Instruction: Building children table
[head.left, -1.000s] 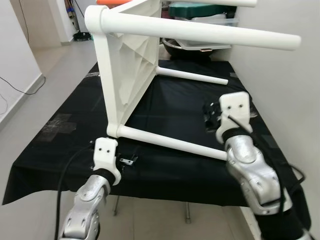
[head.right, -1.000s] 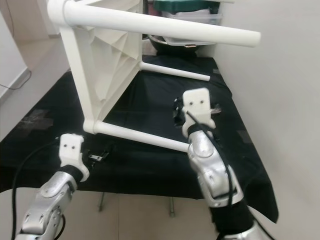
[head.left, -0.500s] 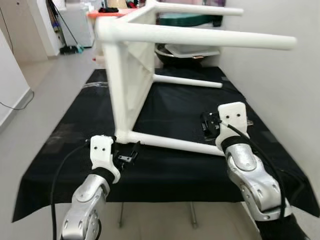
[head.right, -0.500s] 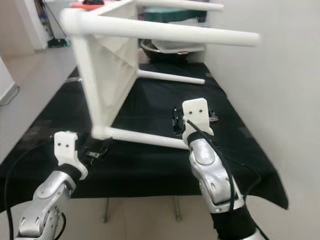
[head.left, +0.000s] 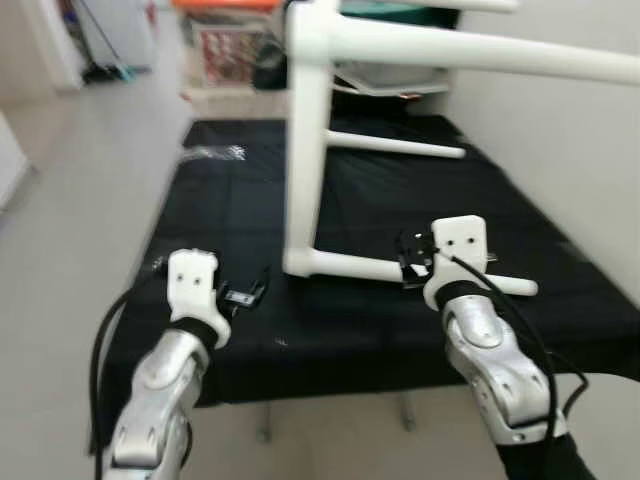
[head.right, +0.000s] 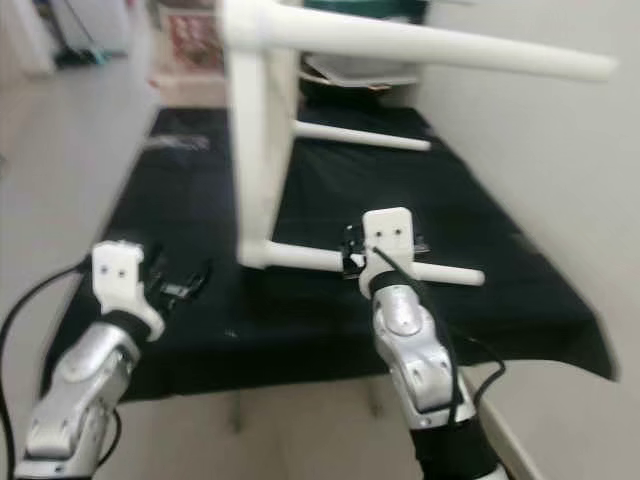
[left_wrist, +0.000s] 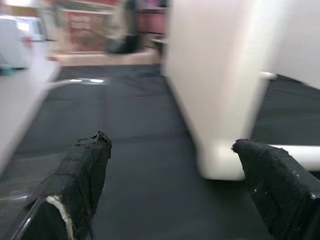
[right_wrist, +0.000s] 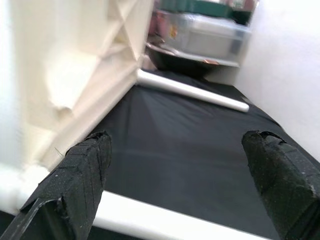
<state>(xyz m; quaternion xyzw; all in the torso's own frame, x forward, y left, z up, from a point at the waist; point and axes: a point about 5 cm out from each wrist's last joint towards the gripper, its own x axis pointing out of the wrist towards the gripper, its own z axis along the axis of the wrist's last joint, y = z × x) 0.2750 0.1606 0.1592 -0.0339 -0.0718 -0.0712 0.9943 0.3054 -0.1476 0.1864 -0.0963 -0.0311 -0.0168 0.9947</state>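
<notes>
A white children's table lies on its side on a black cloth, its legs pointing right. The lower leg rests on the cloth and the upper leg sticks out overhead. My left gripper hovers open just left of the table's lower corner, which sits between its fingertips in the wrist view. Above the lower leg, my right gripper is open, with its fingers spread to either side and not touching it.
A white wall runs close along the right side of the cloth-covered surface. Clear plastic tubs and a dark bowl stand at the far end. Open floor lies to the left, with shelves at the back.
The camera has swung around, so the tabletop now looks edge-on and the picture is blurred. Both grippers stay open near the lower leg, the left one just left of the corner.
</notes>
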